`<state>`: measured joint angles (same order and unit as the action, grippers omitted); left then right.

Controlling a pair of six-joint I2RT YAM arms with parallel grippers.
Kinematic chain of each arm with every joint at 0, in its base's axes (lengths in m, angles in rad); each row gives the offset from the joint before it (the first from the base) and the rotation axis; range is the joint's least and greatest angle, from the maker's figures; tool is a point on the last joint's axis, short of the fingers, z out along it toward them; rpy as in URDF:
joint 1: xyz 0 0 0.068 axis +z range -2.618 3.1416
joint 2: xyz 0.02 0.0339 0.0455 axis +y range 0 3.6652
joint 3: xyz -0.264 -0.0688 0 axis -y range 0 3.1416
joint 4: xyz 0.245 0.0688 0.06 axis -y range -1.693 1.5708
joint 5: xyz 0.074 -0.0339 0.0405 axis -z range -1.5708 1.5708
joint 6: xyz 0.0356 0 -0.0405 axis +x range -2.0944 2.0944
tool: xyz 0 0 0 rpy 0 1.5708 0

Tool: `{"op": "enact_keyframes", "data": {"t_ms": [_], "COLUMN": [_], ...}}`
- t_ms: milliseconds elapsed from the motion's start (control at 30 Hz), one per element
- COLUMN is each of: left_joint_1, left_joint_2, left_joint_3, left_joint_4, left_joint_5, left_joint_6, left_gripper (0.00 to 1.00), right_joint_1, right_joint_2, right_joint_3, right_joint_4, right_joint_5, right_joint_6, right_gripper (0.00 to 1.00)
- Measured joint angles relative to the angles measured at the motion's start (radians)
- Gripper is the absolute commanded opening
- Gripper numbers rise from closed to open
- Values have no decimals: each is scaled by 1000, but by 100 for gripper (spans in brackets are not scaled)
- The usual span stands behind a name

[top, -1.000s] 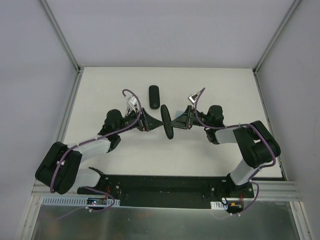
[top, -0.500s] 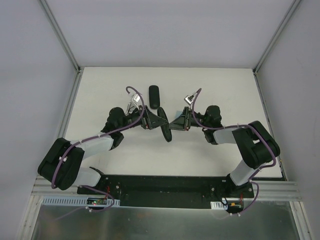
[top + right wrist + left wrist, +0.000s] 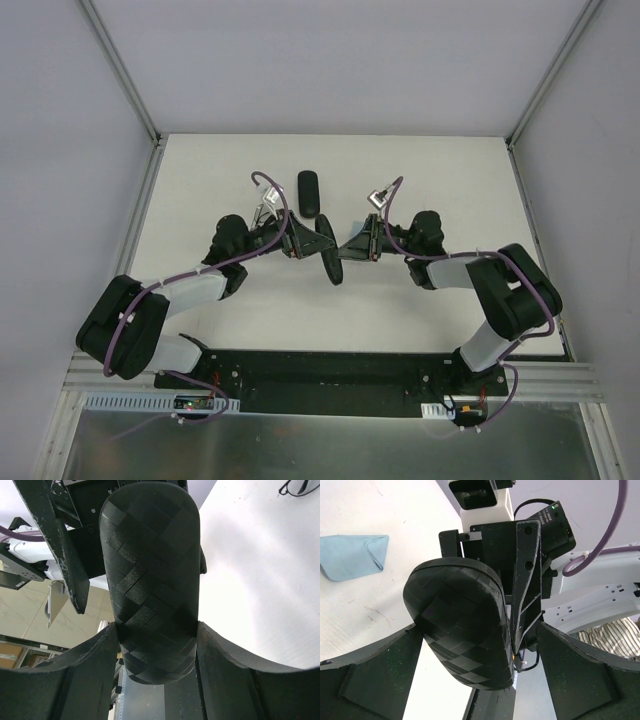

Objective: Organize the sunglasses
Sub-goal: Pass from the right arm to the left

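A black oval case [image 3: 328,256] with a woven pattern hangs edge-up over the middle of the table between both arms. My right gripper [image 3: 346,247] is shut on it, and in the right wrist view both fingers press the case [image 3: 150,560] at the right gripper [image 3: 157,630]. My left gripper [image 3: 309,243] stands open around the other end. In the left wrist view the case [image 3: 460,620] sits inside the left gripper [image 3: 476,630], with a gap to the right finger [image 3: 570,660]. Part of the dark wire-framed sunglasses [image 3: 296,487] lies on the table. The orange pair is out of view.
A second black case [image 3: 308,192] lies on the table just beyond the grippers. A folded light-blue cloth [image 3: 352,555] lies on the white table [image 3: 430,180] in the left wrist view. Metal frame posts [image 3: 135,215] run along the table's sides.
My left gripper has moved right until its jaws straddle the held case. The right gripper and the case have shifted slightly left and toward me.
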<state>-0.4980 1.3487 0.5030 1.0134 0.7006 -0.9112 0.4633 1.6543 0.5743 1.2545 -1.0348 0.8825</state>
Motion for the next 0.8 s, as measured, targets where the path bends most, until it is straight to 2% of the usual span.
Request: {"op": "enact_keyframes", "data": {"t_ms": [233, 333, 600, 800], "left_joint_1": [0, 0, 0, 1], "left_joint_2": [3, 3, 3, 0], "left_joint_3": [0, 0, -1, -1], "left_joint_4": [90, 101, 111, 112], "left_joint_5": [40, 51, 59, 76], "left_joint_6": [-35, -42, -45, -46], "left_gripper": [88, 85, 86, 82], "right_joint_1": [0, 0, 0, 0], "right_joint_2": [-47, -51, -56, -65], "right_joint_3": [0, 0, 0, -3], "right_joint_4": [15, 22, 28, 28], "right_joint_5": [-3, -5, -11, -17], "right_joint_6": [-5, -5, -8, -9], "right_gripper": [46, 46, 45, 45]}}
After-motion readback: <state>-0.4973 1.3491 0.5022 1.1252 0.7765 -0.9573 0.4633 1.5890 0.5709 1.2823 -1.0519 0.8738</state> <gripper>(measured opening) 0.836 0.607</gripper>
